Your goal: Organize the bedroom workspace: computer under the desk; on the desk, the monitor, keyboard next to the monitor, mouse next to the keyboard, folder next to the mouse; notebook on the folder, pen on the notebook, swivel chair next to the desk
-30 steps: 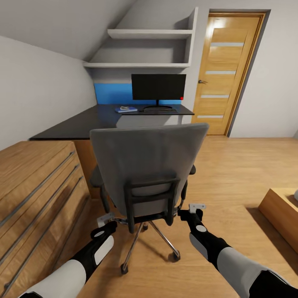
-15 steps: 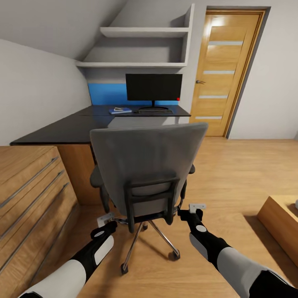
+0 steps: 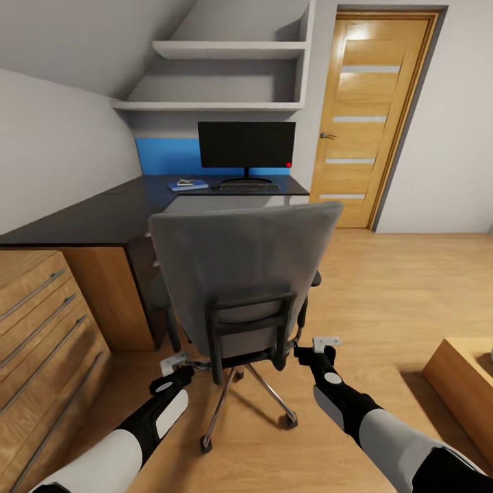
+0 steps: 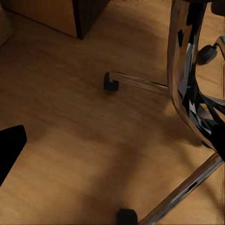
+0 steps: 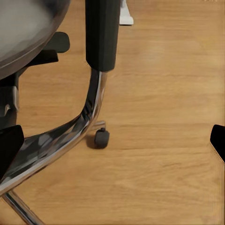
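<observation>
Swivel chair (image 3: 243,274) sits centre of the head view, grey back toward the camera, chrome base and castors on the wood floor (image 3: 383,287).

Left end effector (image 3: 175,361) is low, just beside the chair's rear frame on its left. In the left wrist view its dark fingertips (image 4: 10,150) stand wide apart with only floor and the chrome chair legs (image 4: 140,83) between them. Open, gripping nothing.

Right end effector (image 3: 326,344) is at the chair's right rear edge, near the black back frame. In the right wrist view its fingertips (image 5: 9,143) are spread to both edges, and the black armrest post (image 5: 102,33) and curved chrome support lie between them. I can't tell whether they touch the post.

Beyond the chair, the L-shaped black surface (image 3: 89,216) runs along the wall. Monitor (image 3: 246,144) stands upright at the far end of it, with the keyboard (image 3: 248,185) right in front of its stand. Left of the keyboard lies the blue folder (image 3: 187,184), with something small and pale on top, too small to identify. Mouse and computer can't be made out.

Wooden chest of drawers (image 3: 41,329) is left of the chair, a wooden door (image 3: 366,116) lies beyond it to the right, and wall shelves (image 3: 219,75) hang above the monitor.
</observation>
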{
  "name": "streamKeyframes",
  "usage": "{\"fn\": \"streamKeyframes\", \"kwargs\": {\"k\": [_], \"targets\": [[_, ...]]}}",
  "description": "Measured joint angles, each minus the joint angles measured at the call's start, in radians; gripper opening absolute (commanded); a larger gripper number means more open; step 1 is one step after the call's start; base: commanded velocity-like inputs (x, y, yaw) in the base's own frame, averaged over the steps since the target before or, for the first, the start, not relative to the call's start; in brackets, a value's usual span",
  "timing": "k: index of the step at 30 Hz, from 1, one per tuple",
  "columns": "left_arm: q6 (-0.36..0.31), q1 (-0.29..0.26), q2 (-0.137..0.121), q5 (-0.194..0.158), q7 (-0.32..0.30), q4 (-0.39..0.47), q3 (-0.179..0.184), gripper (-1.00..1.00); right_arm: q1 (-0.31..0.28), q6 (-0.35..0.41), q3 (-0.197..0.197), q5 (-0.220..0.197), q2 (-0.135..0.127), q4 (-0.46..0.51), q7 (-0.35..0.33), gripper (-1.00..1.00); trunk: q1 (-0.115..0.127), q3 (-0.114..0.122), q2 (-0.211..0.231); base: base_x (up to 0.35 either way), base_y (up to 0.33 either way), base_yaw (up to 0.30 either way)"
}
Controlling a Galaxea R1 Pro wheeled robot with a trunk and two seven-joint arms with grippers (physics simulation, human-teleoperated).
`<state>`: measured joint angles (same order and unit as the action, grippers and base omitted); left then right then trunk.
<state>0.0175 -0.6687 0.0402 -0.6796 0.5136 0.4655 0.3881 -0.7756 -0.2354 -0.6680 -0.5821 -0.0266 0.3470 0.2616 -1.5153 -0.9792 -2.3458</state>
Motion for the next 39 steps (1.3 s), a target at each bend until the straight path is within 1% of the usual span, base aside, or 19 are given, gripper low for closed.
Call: {"fn": "streamKeyframes", "kwargs": {"k": [5,8,18,23,33,39], "targets": [[0.001,0.0,-0.001,-0.016,-0.008,0.0,0.004,1.0,0.0,0.001,0.0,0.0,0.0,0.0,0.0,1.0,0.0,0.0,0.0,0.056,-0.052,0.0],[0.001,0.0,-0.001,-0.016,-0.007,-0.001,0.004,1.0,0.0,0.0,0.0,0.0,0.0,0.0,0.0,1.0,-0.001,0.0,0.0,-0.035,-0.011,0.0],[0.001,0.0,-0.001,-0.016,-0.006,-0.001,0.004,1.0,0.0,-0.001,0.0,0.001,0.0,0.0,0.0,1.0,-0.001,0.0,0.0,-0.263,-0.065,0.0],[0.001,0.0,-0.001,-0.016,-0.007,0.0,0.004,1.0,0.0,0.0,0.001,0.0,0.0,0.0,0.001,1.0,-0.001,0.0,0.0,-0.238,-0.192,0.0],[0.001,0.001,0.0,-0.017,-0.005,0.0,0.005,1.0,0.0,-0.001,0.0,0.005,0.0,-0.001,0.001,1.0,-0.001,0.0,0.0,-0.18,-0.274,0.0],[0.001,0.0,0.0,-0.017,-0.007,0.0,0.005,1.0,0.0,-0.001,-0.002,0.015,0.003,-0.005,0.001,1.0,-0.001,0.0,0.0,-0.072,-0.218,0.005]]}}
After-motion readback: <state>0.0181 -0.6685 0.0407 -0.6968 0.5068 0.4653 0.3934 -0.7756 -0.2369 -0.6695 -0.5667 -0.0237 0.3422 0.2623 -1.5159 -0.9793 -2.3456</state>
